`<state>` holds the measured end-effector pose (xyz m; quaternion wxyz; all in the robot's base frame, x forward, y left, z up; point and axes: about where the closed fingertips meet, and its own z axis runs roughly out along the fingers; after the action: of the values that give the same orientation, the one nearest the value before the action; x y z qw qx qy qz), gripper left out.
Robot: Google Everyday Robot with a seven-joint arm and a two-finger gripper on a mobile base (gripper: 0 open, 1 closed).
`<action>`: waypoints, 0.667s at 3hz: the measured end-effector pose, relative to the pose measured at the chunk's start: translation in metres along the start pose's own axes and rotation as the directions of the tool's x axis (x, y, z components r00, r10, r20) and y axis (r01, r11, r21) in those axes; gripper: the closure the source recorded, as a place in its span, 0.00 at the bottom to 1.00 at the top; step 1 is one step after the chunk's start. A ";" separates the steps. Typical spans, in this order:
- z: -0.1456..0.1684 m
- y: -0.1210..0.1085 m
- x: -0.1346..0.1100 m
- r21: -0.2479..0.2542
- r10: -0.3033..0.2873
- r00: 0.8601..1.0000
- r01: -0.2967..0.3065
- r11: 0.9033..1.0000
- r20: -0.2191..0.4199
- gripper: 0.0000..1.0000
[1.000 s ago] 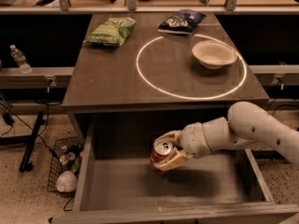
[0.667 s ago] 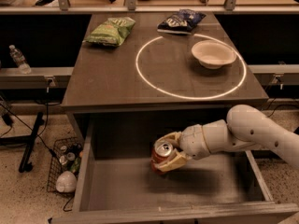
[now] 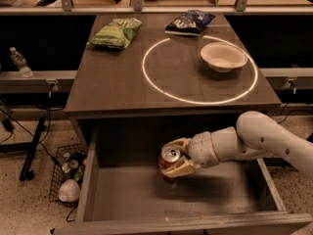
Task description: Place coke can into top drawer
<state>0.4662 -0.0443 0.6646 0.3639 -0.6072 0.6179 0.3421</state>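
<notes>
Opening both fingers at the can (image 3: 165, 165), the gripper (image 3: 172, 156) is hanging inside the open drawer (image 3: 132, 197), near its back. Fingers are covering the can's sides; shadow is hiding its base, so whether it's touching the drawer floor, I cannot tell.

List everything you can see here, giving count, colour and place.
coke can: one, red, inside the top drawer
top drawer: one, grey, pulled open under the table
table: one, grey-brown, centre
green chip bag: one, green, tabletop far left
blue chip bag: one, blue, tabletop far centre
bowl: one, white, tabletop right, inside the ring
ring: one, white, on the tabletop
water bottle: one, clear, ledge at left
wire basket: one, black, floor at left
arm: one, white, reaching in from the right
gripper: one, cream, in the drawer, opening at the coke can
</notes>
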 end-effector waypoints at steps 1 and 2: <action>-0.007 0.003 -0.004 0.016 0.008 1.000 -0.008 1.000 -0.011 0.00; -0.024 0.003 -0.007 0.066 0.023 0.999 -0.021 0.998 -0.029 0.00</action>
<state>0.4624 -0.0615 0.6830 0.3704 -0.5931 0.6409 0.3165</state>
